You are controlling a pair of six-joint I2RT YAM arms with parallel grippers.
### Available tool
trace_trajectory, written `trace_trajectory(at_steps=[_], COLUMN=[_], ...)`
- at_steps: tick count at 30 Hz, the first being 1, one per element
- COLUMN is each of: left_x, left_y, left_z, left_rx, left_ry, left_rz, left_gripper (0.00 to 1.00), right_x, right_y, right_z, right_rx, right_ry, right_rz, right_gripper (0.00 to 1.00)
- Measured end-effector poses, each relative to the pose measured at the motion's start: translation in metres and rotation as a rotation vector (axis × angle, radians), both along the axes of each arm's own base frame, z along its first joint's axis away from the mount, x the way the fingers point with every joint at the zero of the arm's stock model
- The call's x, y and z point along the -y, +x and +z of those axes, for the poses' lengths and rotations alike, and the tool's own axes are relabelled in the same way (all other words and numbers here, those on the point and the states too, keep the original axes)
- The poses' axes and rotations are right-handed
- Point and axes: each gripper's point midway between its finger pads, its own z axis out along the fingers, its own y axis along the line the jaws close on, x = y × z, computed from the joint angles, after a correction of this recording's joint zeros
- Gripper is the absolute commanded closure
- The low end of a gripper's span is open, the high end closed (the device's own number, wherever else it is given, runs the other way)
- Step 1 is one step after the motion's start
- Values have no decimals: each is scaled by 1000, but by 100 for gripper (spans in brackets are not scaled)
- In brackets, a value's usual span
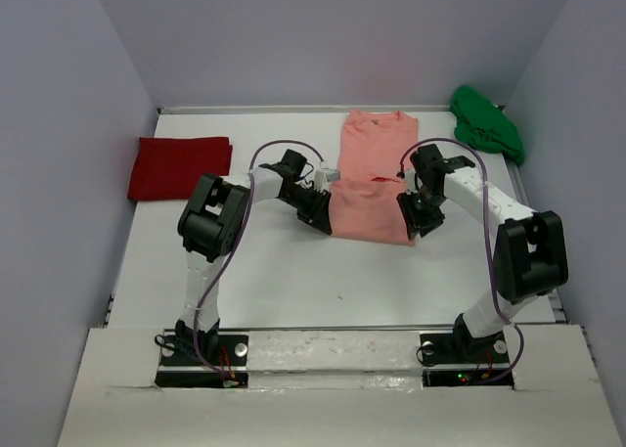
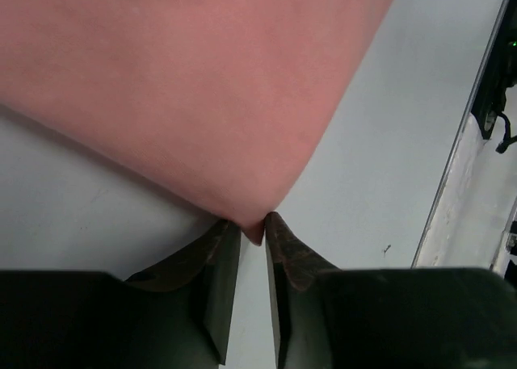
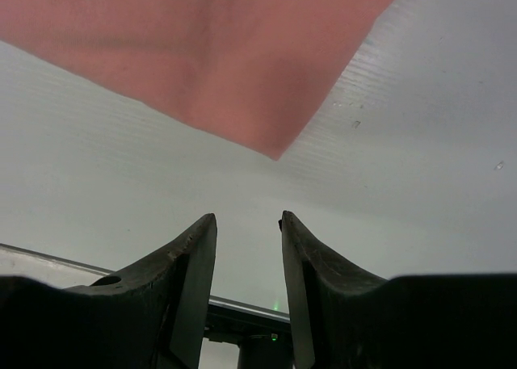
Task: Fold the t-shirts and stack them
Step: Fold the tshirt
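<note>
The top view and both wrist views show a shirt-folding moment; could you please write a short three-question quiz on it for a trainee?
1. True or false: the right hand is holding the salmon-pink shirt.
2. Which shirt lies bunched at the far right corner of the table? A) deep red B) bright green shirt C) salmon-pink
3. Fill in: the left hand pinches a ___ of the salmon-pink shirt.
Key: 1 false, its jaws stand apart and empty, short of the cloth; 2 B; 3 corner.
</note>
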Motion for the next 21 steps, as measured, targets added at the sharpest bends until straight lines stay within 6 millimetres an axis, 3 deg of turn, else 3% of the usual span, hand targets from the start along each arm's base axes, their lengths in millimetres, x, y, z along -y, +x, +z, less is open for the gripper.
trace_trajectory(at_steps=[3, 15, 21], left_x=[0, 8, 10], left_y=[1, -2, -3], left_z=[-4, -2, -2], left_rx=[7, 27, 41], left_ry=[11, 8, 7], left_rz=[4, -25, -45], left_gripper=[83, 99, 100], right_x=[-1, -3, -3], right_y=[-2, -11, -11], right_z=[-1, -9, -20], right_rx=[-9, -41, -74], right_ry=[7, 21, 14], right_rz=[2, 5, 4], right_gripper=[56, 55, 55])
